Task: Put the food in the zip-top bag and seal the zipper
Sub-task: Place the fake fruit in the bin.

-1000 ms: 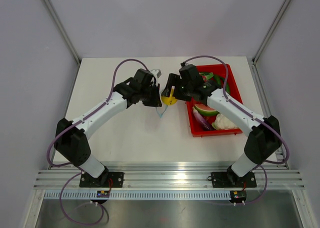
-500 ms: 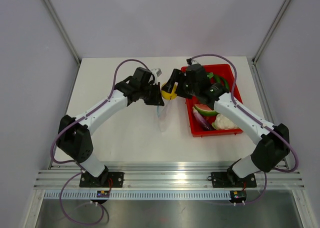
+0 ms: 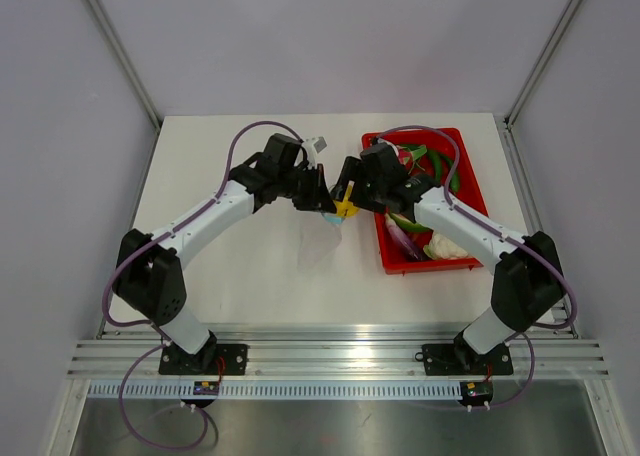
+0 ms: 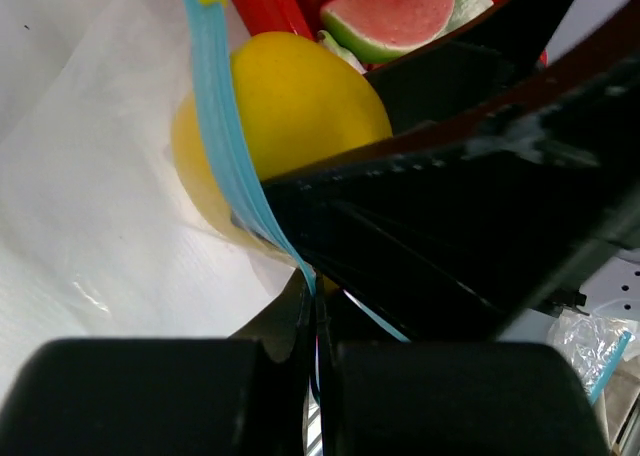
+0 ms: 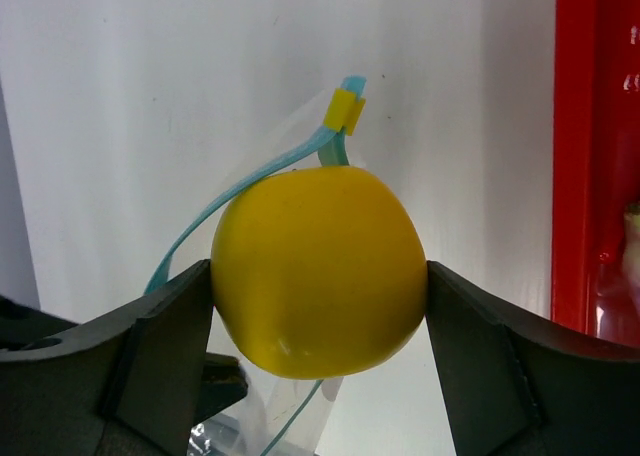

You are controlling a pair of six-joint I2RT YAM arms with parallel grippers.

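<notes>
My right gripper (image 5: 318,276) is shut on the round yellow fruit (image 5: 318,269), holding it at the mouth of the clear zip-top bag (image 3: 322,238). In the top view the yellow fruit (image 3: 344,209) sits between the two grippers. My left gripper (image 4: 318,301) is shut on the bag's light-blue zipper strip (image 4: 222,126), holding that edge up. The yellow fruit (image 4: 290,96) shows right behind the strip. The strip (image 5: 250,191) curves around the fruit, with a yellow slider tab (image 5: 344,110). A watermelon wedge (image 4: 392,11) lies in the red tray; it also shows in the top view (image 3: 407,221). A purple eggplant (image 3: 402,243) lies beside it.
The red tray (image 3: 465,171) stands right of centre with green pieces and a white cauliflower-like piece (image 3: 450,246). Its red wall (image 5: 590,146) is at the right edge of the right wrist view. The white table (image 3: 250,266) lies under the bag.
My right gripper has carried the yellow fruit down and slightly toward the front to the bag's mouth. The left gripper has kept its hold on the zipper edge, shifting a little right.
</notes>
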